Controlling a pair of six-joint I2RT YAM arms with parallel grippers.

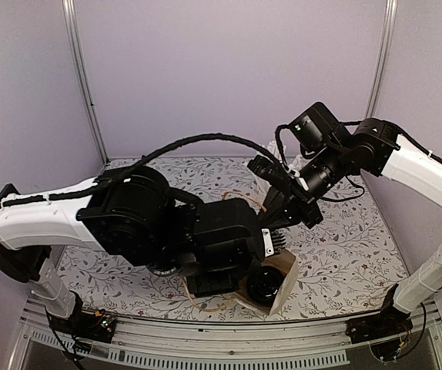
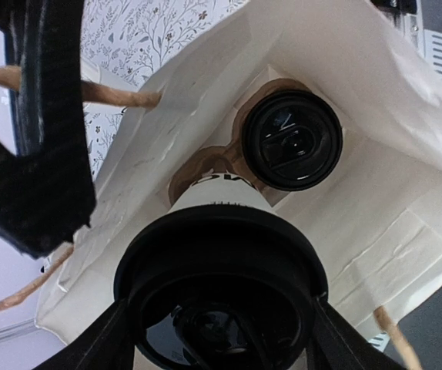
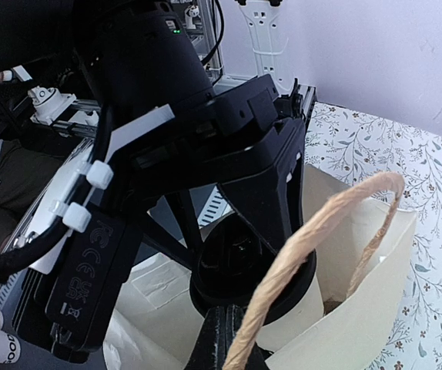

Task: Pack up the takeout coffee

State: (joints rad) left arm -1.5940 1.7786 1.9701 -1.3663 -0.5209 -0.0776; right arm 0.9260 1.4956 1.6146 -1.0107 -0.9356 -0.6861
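Note:
My left gripper (image 2: 221, 327) is shut on the takeout coffee (image 2: 217, 199), a white paper cup with a black lid (image 2: 221, 262), its fingers (image 2: 105, 343) clamped on the lid's rim. The cup hangs inside the open mouth of a white paper bag (image 2: 394, 223) and also shows in the right wrist view (image 3: 302, 312). A second black-lidded cup (image 2: 292, 140) sits deeper in the bag, in a brown cardboard holder (image 2: 198, 166). My right gripper (image 3: 225, 339) is shut on the bag's twine handle (image 3: 313, 239). From above, the left gripper (image 1: 221, 270) hides the held cup.
The bag (image 1: 286, 281) stands near the front of the floral tablecloth (image 1: 344, 247), the second cup's lid (image 1: 266, 284) showing in its mouth. My right gripper (image 1: 282, 212) reaches in over the bag from the back right. Pale lavender walls enclose the table on three sides.

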